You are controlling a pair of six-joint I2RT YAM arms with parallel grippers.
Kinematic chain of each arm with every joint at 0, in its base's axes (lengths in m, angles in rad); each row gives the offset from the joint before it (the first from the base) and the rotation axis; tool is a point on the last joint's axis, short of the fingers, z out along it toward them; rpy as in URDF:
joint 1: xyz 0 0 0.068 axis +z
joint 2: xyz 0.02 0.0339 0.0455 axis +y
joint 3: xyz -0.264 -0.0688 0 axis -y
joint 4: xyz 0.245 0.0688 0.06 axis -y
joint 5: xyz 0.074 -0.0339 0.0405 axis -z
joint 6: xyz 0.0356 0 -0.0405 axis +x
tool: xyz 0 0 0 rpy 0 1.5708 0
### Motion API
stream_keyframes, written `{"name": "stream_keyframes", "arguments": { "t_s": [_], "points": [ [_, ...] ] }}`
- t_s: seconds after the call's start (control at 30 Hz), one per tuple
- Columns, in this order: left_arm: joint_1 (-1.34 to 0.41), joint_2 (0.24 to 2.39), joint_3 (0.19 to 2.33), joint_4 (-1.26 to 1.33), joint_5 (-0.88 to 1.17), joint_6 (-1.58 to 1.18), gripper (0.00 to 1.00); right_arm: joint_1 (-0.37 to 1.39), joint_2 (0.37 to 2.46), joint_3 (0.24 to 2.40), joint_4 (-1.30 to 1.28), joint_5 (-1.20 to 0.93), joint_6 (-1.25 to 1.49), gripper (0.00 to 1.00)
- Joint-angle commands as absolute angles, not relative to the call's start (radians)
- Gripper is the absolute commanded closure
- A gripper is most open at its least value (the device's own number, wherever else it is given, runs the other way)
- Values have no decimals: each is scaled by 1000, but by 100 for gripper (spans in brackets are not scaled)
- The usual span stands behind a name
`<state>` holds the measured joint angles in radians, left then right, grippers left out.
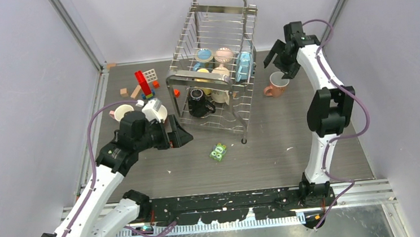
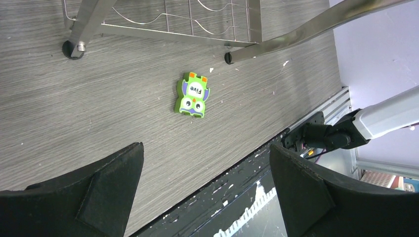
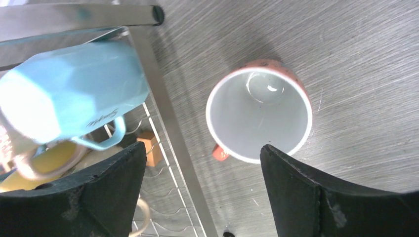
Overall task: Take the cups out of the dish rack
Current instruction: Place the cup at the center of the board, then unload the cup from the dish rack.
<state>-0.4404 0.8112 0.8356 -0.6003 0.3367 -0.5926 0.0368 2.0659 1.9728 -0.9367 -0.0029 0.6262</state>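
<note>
1. Our left gripper (image 1: 182,137) gapes wide and empty. The black mug (image 1: 198,102) sits just beyond it in the dish rack (image 1: 237,7).
2. Our right gripper (image 3: 202,147), spread and empty, hovers over the upright salmon mug (image 3: 259,116). The light blue mug (image 3: 69,94) lies racked just beside it.
3. We judge the mugs stiff, slick and breakable: pinch a rim wall.

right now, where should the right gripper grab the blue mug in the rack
Probably the faceted body of the blue mug, jaws across its flat sides, coming from above at the rack's right edge. It lies tilted against that edge, and its handle points down toward a yellow mug, hard to reach.
</note>
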Motion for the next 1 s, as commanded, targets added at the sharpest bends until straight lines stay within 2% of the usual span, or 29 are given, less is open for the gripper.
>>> {"name": "stream_keyframes", "arguments": {
  "t_s": [0.0, 0.07, 0.27, 0.57, 0.73, 0.97],
  "points": [
    [-436, 788, 874, -592, 348, -586, 0, 44, 1899, 1919, -850, -47, 586, 6],
    [-435, 785, 870, -589, 349, -589, 0, 45, 1852, 1868, -805, -71, 580, 0],
    [-436, 777, 868, -579, 352, -595, 0, 67, 1691, 1672, -660, -151, 568, 0],
    [-436, 773, 860, -563, 374, -602, 0, 122, 1486, 1328, -306, -283, 543, 0],
    [-436, 764, 866, -571, 376, -601, 0, 211, 1469, 1249, -216, -267, 449, 0],
    [-436, 749, 860, -575, 376, -606, 0, 285, 1548, 1215, -117, -286, 400, 2]
  ]
}}
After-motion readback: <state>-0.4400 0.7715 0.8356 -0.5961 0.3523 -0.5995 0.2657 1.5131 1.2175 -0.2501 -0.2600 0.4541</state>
